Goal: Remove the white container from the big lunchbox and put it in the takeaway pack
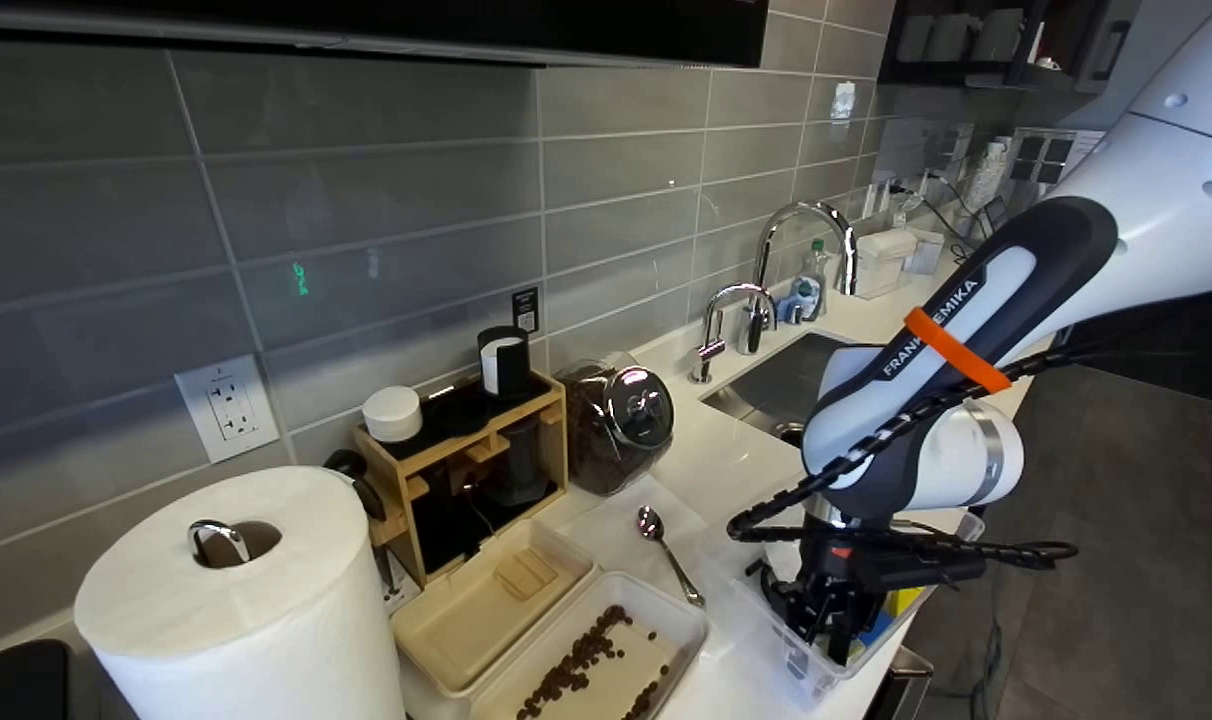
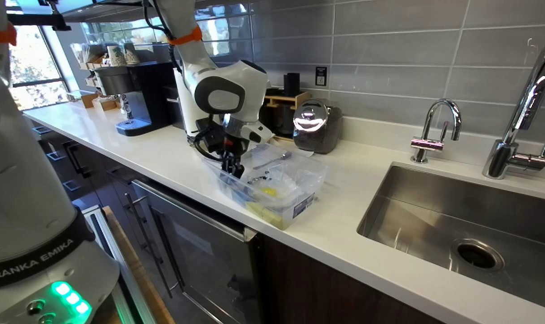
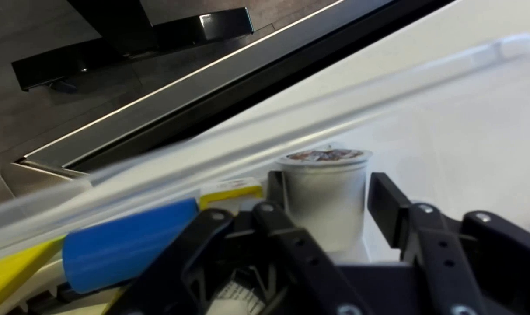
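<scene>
The white container point(image 3: 326, 205), a small cup with a printed brownish lid, stands inside the big lunchbox near its wall in the wrist view. The big lunchbox point(image 1: 801, 665) is a clear plastic box at the counter's front; it also shows in an exterior view point(image 2: 295, 198). My gripper point(image 3: 328, 188) is open around the cup, one finger on each side. The left finger is close against the cup, and a gap shows at the right finger. In both exterior views the gripper is down inside the box. The takeaway pack point(image 1: 461, 620) is tan, one half bare, the other holding dark beans.
A blue cylinder point(image 3: 129, 245) and a yellow-and-white block point(image 3: 230, 192) lie in the box beside the gripper. A spoon point(image 1: 674, 565) lies between box and pack. A paper towel roll point(image 1: 236, 600), wooden rack point(image 1: 486, 435), glass jar point(image 1: 606, 430) and sink point(image 2: 416, 216) are nearby.
</scene>
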Robot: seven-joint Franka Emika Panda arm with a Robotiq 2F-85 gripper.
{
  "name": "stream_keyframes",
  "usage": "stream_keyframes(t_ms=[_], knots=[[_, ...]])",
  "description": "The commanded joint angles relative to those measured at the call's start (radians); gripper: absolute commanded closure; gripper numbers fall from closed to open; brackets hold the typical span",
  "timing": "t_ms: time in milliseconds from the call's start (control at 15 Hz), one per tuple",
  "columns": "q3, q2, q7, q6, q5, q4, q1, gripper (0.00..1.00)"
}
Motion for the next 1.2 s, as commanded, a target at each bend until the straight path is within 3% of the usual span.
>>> stream_keyframes(t_ms=[0,67,200,267,333,867,1133], knots=[[0.021,0.04,-0.036,0.001,0.04,0.008,-0.027,0.41],[0.023,0.045,-0.037,0.002,0.042,0.008,-0.029,0.44],[0.027,0.042,-0.044,0.002,0.045,0.008,-0.037,0.6],[0.027,0.036,-0.043,0.003,0.045,0.007,-0.039,0.76],[0.029,0.029,-0.046,0.002,0.047,0.005,-0.042,0.8],[0.031,-0.14,-0.091,-0.034,0.095,-0.032,-0.07,0.82],[0.008,-0.282,-0.11,-0.07,0.104,-0.054,-0.043,0.82]])
